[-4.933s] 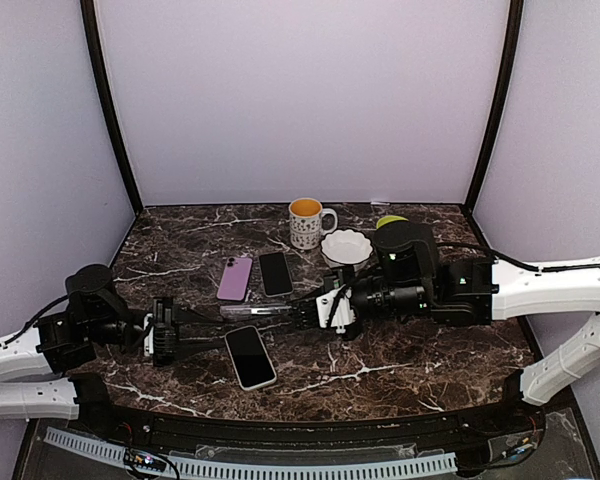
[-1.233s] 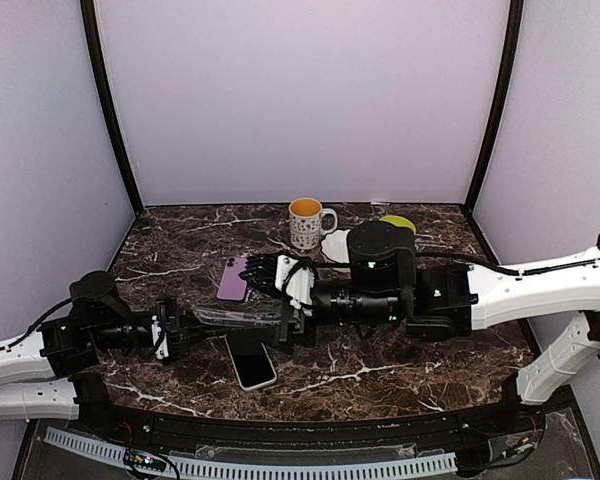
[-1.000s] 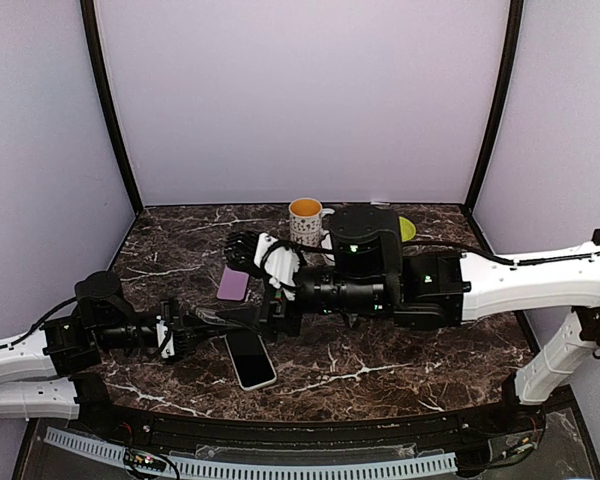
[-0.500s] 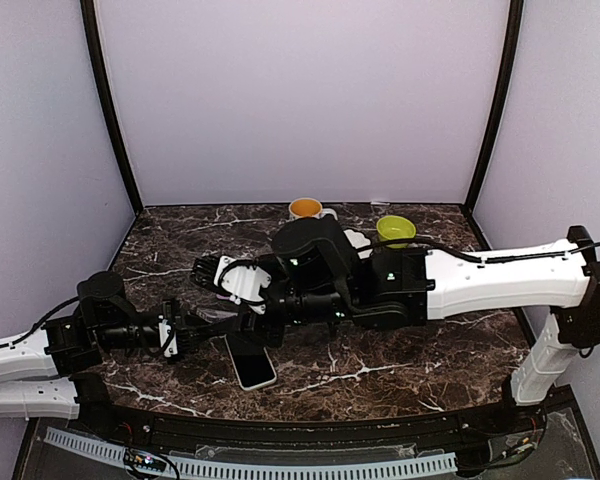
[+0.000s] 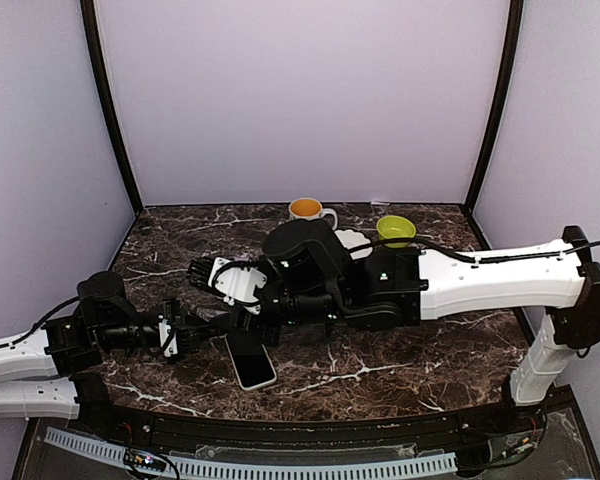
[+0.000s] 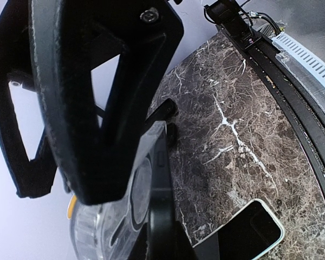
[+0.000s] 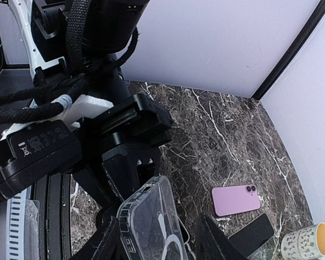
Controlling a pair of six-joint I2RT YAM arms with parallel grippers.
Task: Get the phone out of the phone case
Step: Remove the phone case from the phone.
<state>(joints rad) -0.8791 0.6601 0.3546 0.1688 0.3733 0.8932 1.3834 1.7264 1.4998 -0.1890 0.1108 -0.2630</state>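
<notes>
A clear phone case [image 7: 151,222] with a white ring on its back hangs above the table. I can see through it, and no phone shows inside. My left gripper [image 5: 192,333] is shut on its far end; the left wrist view shows the phone case [image 6: 154,179] edge-on in the left gripper [image 6: 149,211]. My right gripper [image 7: 157,222] is open and straddles the near end. One of its fingers [image 7: 100,244] lies against the case edge, the other stands apart. A white-rimmed phone [image 5: 250,358] lies screen up on the table below.
A pink phone [image 7: 235,199] and a black phone [image 7: 252,233] lie face down further back, near a patterned mug [image 5: 308,209]. A green bowl [image 5: 396,229] and a white dish [image 5: 355,238] stand behind the right arm. The table's front rail [image 6: 309,70] is close.
The right arm has swung left across the table to the case, and its jaws have opened around it. The left arm and the case have stayed put.
</notes>
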